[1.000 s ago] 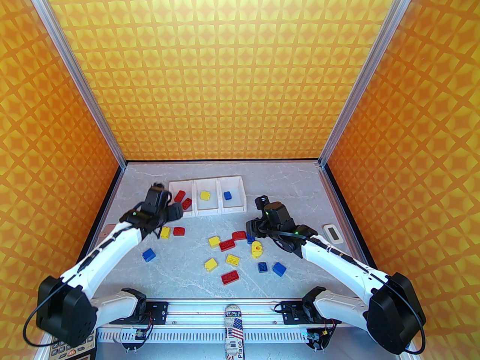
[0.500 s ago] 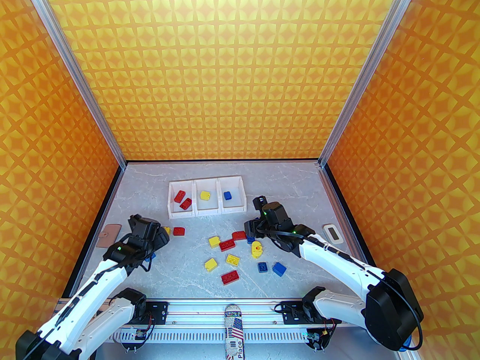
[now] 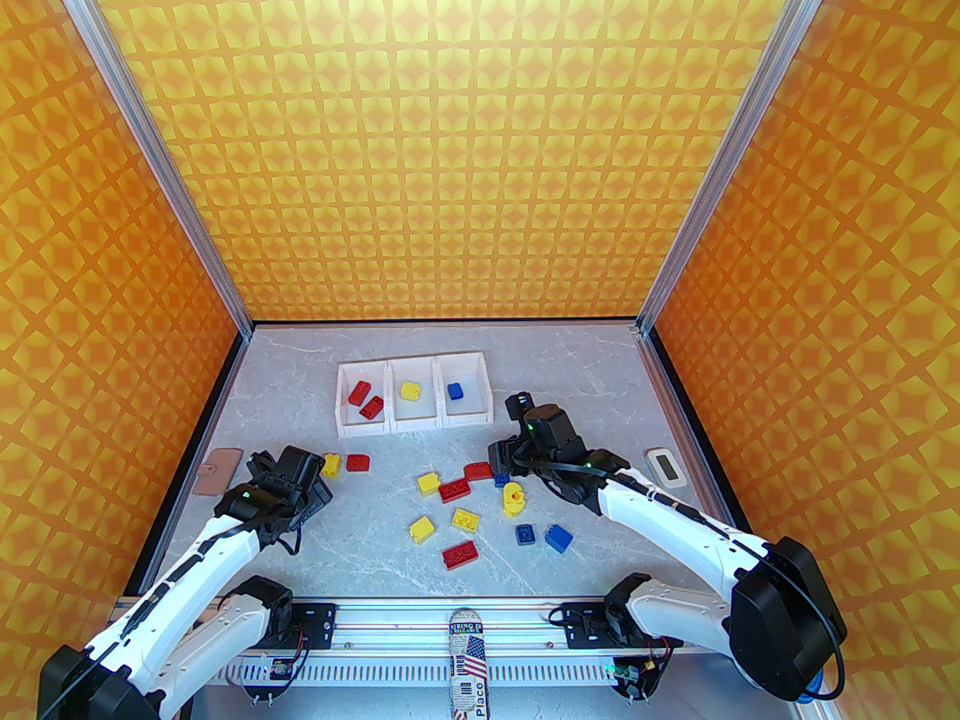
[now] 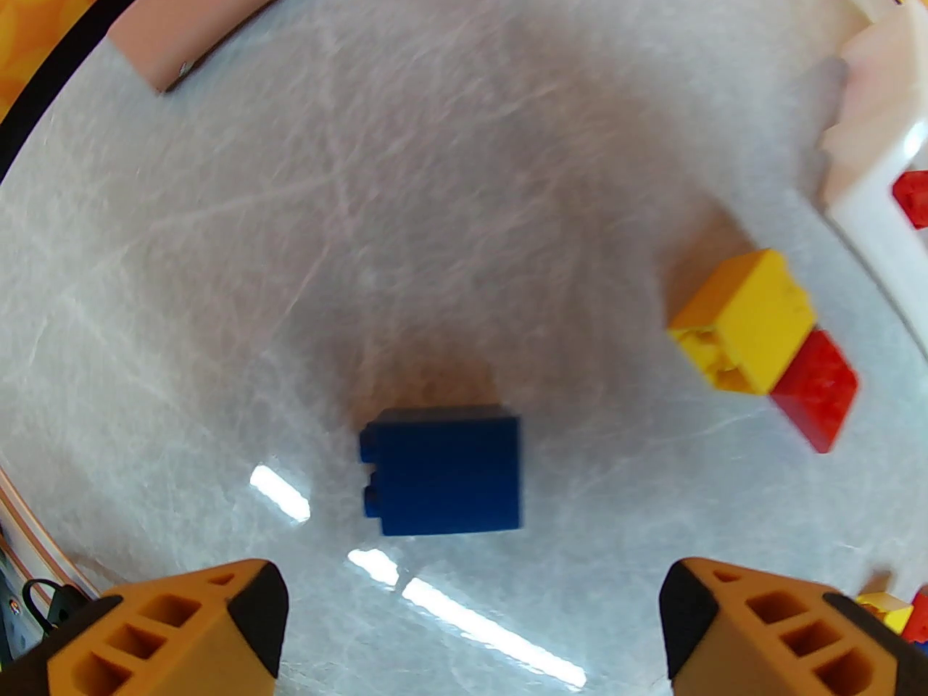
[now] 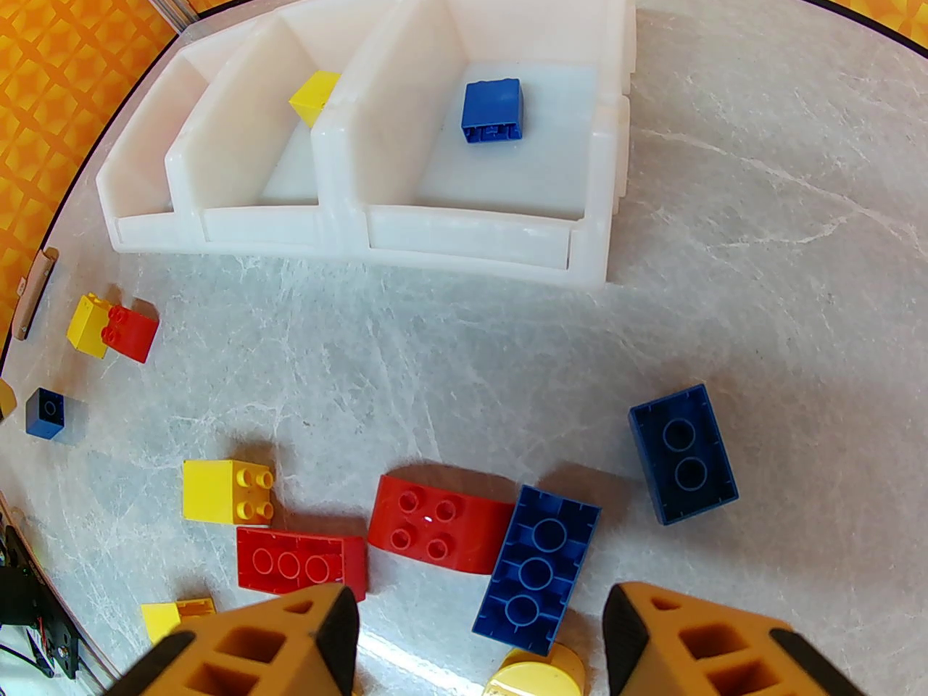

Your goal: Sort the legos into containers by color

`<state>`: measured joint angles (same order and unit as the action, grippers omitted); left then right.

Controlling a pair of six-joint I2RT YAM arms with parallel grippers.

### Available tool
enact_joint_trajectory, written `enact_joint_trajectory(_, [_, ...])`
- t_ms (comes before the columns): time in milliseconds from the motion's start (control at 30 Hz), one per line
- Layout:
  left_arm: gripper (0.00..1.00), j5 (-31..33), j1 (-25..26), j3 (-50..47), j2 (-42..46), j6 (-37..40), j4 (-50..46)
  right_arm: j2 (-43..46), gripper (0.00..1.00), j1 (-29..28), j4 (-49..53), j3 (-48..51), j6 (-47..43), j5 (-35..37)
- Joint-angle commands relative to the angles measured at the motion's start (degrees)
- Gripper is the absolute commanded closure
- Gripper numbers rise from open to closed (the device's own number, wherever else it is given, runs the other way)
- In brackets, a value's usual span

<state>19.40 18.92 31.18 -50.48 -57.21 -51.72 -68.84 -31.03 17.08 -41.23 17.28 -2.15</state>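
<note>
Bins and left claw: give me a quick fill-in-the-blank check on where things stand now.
The left bin holds ___ red bricks.
The middle bin holds one ___ piece.
The right bin holds a single lego coloured ___.
In the left wrist view, the open left claw faces a loose ___ block on the table.
Missing words: two; yellow; blue; blue.
</note>
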Motion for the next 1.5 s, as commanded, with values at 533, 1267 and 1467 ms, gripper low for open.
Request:
enact_joint_trajectory(533, [0.38, -4.76, -6.88, -3.73, -7.1, 4.86, 12.17, 3.24, 0.39, -0.18, 0.33, 1.24, -0.84, 0.88])
enact_joint_trajectory(1267, [0.67, -8.59, -7.43, -1.51, -9.41, 8.42, 12.56, 5.13, 0.42, -0.18, 0.76, 1.56, -0.94, 0.9])
enact_joint_trajectory(1467, [0.69, -8.72, -4.38, 6.01, -4.83, 10.58, 6.93, 5.25, 0.42, -0.18, 1.15, 1.4, -0.82, 2.19])
